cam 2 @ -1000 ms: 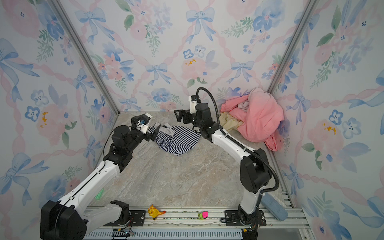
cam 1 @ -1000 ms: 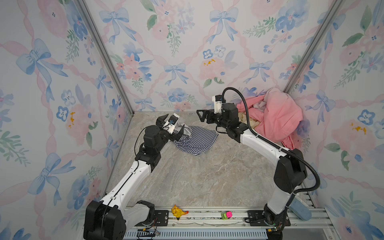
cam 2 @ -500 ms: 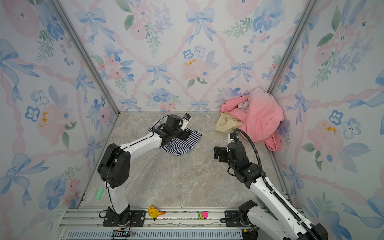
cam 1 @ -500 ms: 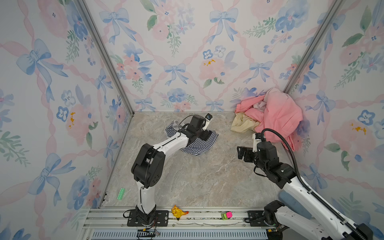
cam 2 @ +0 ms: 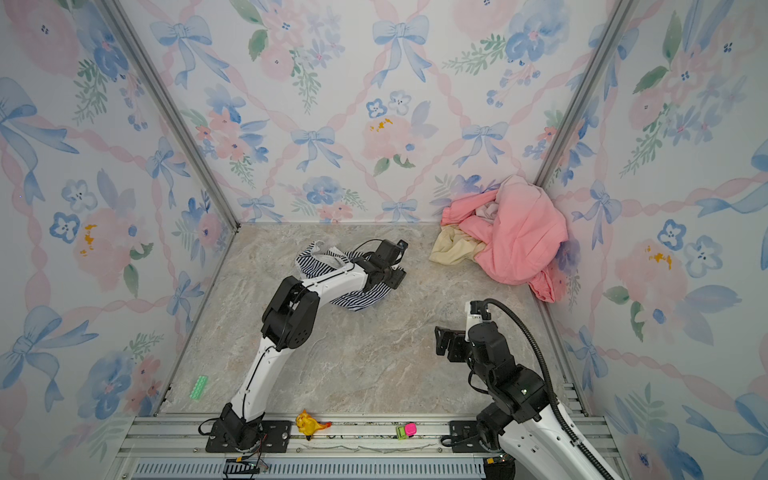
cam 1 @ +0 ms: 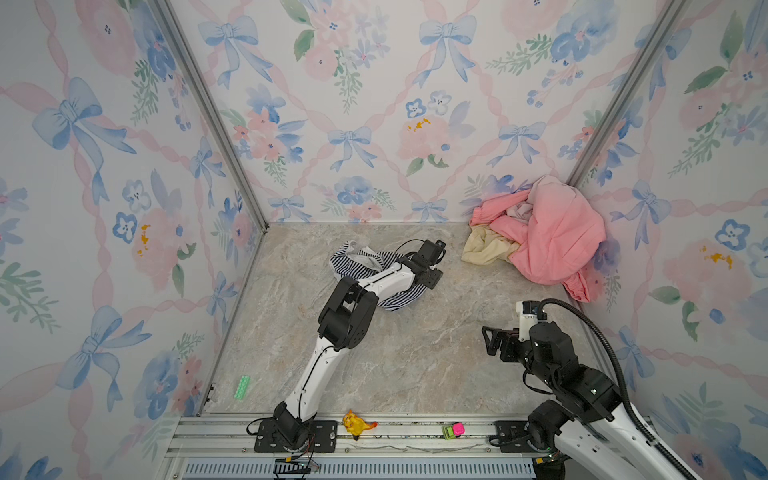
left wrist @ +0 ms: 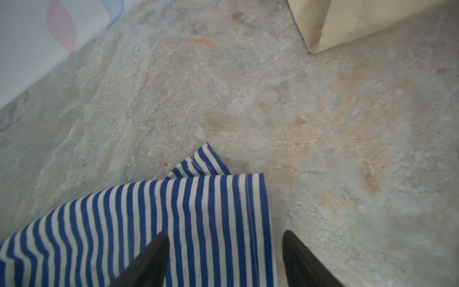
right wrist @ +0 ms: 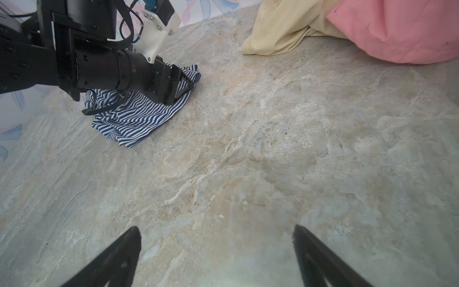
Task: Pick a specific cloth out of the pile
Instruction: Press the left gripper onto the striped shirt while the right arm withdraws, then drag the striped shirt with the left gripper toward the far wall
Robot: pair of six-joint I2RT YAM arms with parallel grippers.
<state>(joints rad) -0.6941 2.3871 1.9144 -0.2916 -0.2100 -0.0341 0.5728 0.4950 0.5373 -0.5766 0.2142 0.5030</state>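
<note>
The cloth [cam 1: 357, 262] [cam 2: 320, 262], navy and white striped, lies crumpled on the floor, well apart from the pile [cam 1: 548, 237] [cam 2: 515, 237] in the back right corner. My left gripper [cam 1: 434, 276] [cam 2: 397, 276] is low over the cloth's right edge. In the left wrist view its jaws [left wrist: 224, 236] stand apart with the cloth's hemmed edge [left wrist: 198, 211] between them, not pinched. My right gripper [cam 1: 488, 340] [cam 2: 440, 343] [right wrist: 216, 231] hangs open over bare floor at the front right, holding nothing; its view shows the cloth [right wrist: 139, 116] under the left gripper [right wrist: 185, 83].
The pile is a large pink garment [right wrist: 397, 29] over a cream-yellow cloth [cam 1: 486, 247] [left wrist: 347, 22]. A green block [cam 1: 242, 387] lies by the left wall. A yellow toy [cam 1: 355, 424] and a pink-green piece [cam 1: 454, 430] sit on the front rail. Walls close three sides.
The right arm has pulled back from the cloth to the front right. The left gripper has crossed from the cloth's left side to its right edge, and its jaws have narrowed.
</note>
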